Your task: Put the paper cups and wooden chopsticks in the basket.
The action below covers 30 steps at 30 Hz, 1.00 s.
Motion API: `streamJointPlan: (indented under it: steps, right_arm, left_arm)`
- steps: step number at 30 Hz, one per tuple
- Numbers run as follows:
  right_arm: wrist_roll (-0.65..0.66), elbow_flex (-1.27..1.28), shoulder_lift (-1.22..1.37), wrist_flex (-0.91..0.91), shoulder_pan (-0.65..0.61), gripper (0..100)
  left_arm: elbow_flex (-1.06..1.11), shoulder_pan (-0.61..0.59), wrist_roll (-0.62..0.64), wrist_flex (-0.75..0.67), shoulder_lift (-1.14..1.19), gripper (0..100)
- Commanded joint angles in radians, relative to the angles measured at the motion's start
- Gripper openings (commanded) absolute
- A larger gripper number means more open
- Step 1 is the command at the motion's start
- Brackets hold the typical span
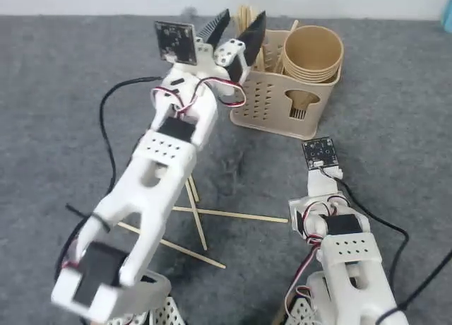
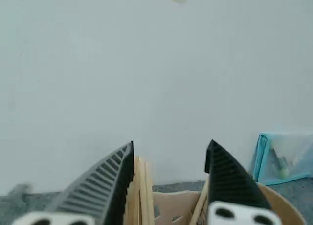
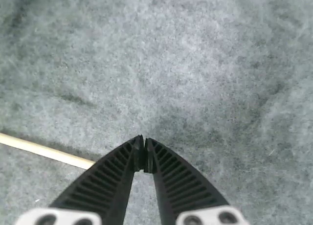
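A grey, felt-covered worktop (image 1: pixel 395 92) carries a beige perforated basket (image 1: pixel 272 102) standing at its far centre. Several loose wooden chopsticks (image 1: pixel 233 215) lie crossed over one another on the felt in the near middle, well apart from the basket. Black cables (image 1: pixel 104 138) trail across the worktop's left and near-right sides.

Basket (image 1: pixel 272 102) matt plastic (perforated); paper cups (image 1: pixel 314 53) matt; chopsticks (image 1: pixel 229 214) bare wood; table cover (image 1: pixel 63 78) fuzzy cloth.
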Motion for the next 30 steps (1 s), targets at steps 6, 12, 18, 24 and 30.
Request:
streamJointPlan:
  steps: [6,12,18,24,30]
  right_arm:
    - [0.012,-0.009,-0.030,-0.013,0.013,0.8]
    - [0.012,-0.009,-0.027,-0.015,0.010,0.8]
    - [0.012,-0.009,-0.025,-0.013,0.012,0.8]
    - [0.006,0.009,-0.031,-0.007,0.007,0.8]
    - [0.005,0.008,-0.031,-0.005,-0.007,0.8]
  left_arm:
    - [0.067,-0.106,0.014,0.502,-0.529,23]
    - [0.280,-0.299,0.014,0.804,-0.911,23]
    - [0.679,-0.476,0.014,0.806,-1.142,23]
    - [1.017,-0.509,0.012,0.807,-1.290,23]
    - [1.191,-0.522,0.011,0.812,-1.412,22]
